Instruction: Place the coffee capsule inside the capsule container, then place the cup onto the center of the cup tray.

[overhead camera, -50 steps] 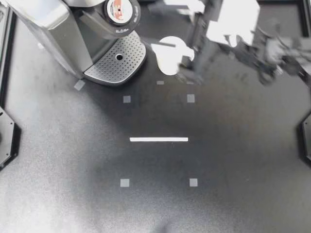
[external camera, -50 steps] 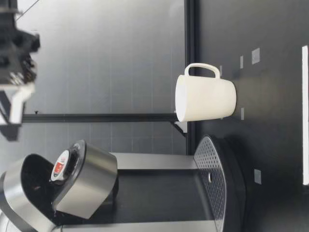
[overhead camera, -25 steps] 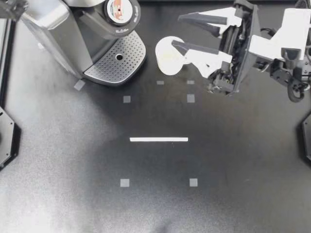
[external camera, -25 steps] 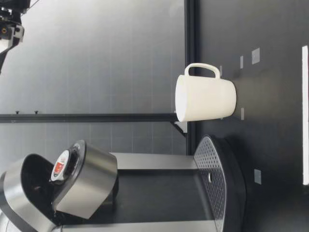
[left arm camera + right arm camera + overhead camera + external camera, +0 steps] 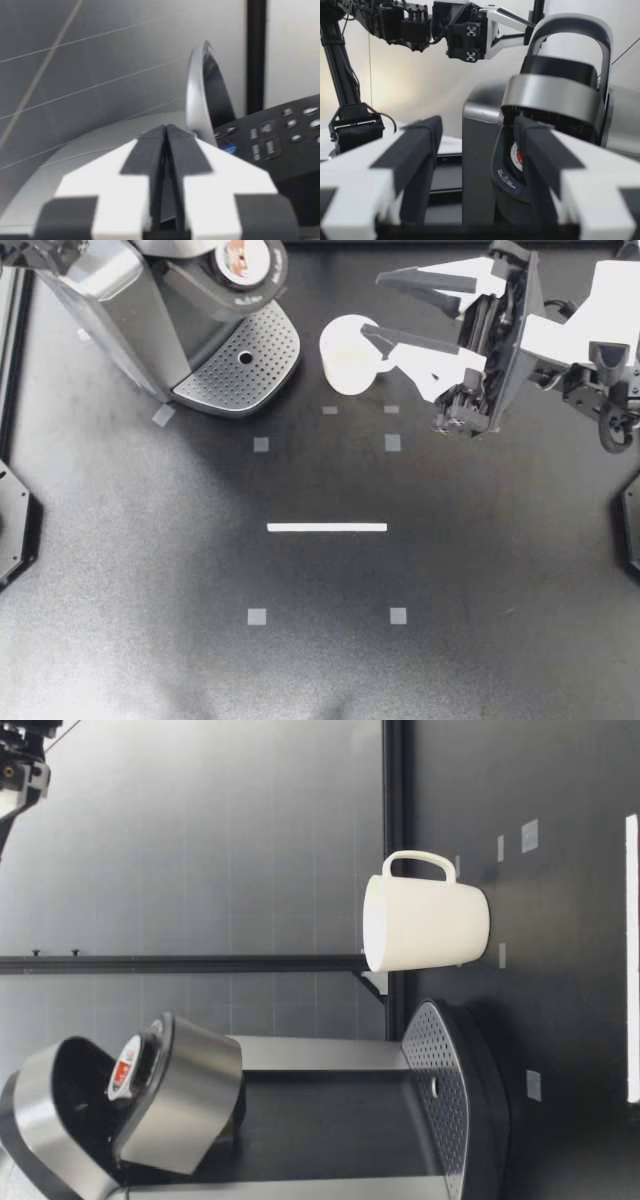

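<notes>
Capsule holder: tilted open at the front of the coffee machine, with the lid raised behind it.
Capsule: seated in the holder, red-and-white top facing outward (also seen in the right wrist view, well ahead of that gripper's fingers).
Cup: upright on the table, just beside the tray and not on it; handle turned away from the machine; inside plain white.
Cup tray: perforated plate with one centre hole, at the machine's foot.
Right gripper: fingers spread wide, gripping nothing; one finger over the cup's handle side in the top view, cup untouched in the low view.
Left gripper: fingers pressed together with nothing between them; above the machine's top, beside the raised lid.
Edges: cup and machine near the table's far edge, black rail behind.
Open room: wide stretch of table on the near side, marked by a white strip and small grey squares.
</notes>
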Controlling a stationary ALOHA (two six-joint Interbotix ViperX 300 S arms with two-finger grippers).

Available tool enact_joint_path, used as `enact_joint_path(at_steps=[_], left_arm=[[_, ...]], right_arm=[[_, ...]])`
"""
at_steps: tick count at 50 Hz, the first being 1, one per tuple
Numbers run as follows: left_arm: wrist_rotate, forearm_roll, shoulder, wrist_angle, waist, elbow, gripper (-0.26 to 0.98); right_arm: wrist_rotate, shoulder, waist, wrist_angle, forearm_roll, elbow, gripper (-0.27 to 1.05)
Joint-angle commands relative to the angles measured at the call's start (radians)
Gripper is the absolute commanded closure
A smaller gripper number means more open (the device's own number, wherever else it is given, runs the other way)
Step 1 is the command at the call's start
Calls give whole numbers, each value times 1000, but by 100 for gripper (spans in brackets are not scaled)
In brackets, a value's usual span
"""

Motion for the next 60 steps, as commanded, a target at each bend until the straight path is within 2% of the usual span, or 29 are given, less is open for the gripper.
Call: enact_joint_path(at_steps=[1,15,32,41,60], left_arm=[[-2,5,6,-48,0,-31,60],[-35,3,41,-293,2,-83,60],[-109,3,135,-440,-12,-104,60],[-114,0,161,-451,-74,-112,60],[-117,-14,244,-426,-115,-132,60]], right_arm=[[0,-25,5,-11,0,-11,19],[3,-32,5,-14,-2,-8,19],[5,-51,18,-20,-2,15,19],[8,-69,20,-26,-2,35,19],[35,-94,28,-41,-2,67,19]])
